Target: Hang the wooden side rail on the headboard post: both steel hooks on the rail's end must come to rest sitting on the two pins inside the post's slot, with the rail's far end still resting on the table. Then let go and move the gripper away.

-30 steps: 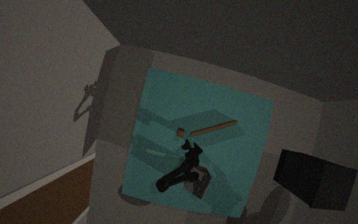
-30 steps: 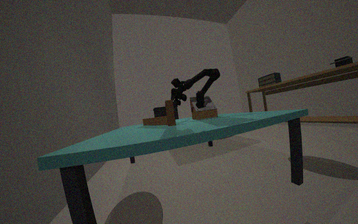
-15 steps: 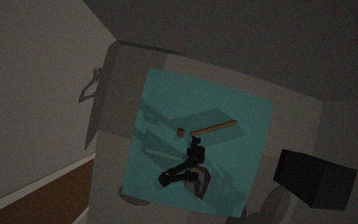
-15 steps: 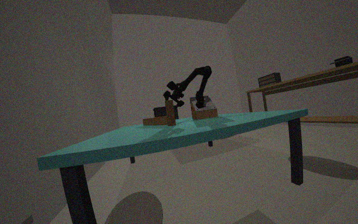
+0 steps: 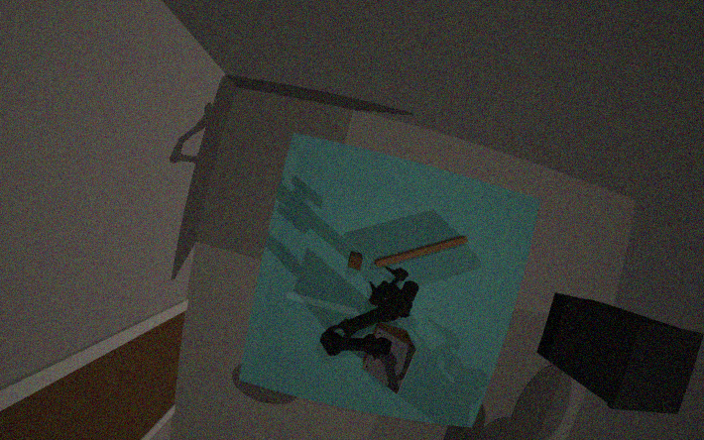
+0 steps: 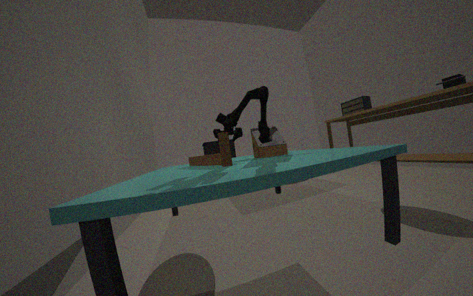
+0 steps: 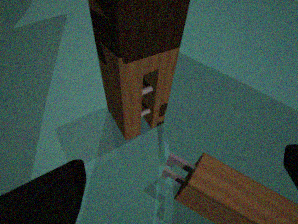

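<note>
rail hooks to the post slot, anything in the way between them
Nothing visible. In the wrist view the rail lies on the table with its two hooks facing the post, apart from it. Only bare table shows between them and the slot. The gripper is open and holds nothing.

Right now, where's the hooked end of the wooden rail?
In the wrist view, the rail's hooked end lies on the table at lower right, short of the post's slot.

Counted: one rail [image 7: 236, 203], two hooks [image 7: 177, 168], one post [image 7: 139, 63], two pins [image 7: 148, 99], one arm [image 6: 247, 106], two tables [image 6: 304, 161].
</note>
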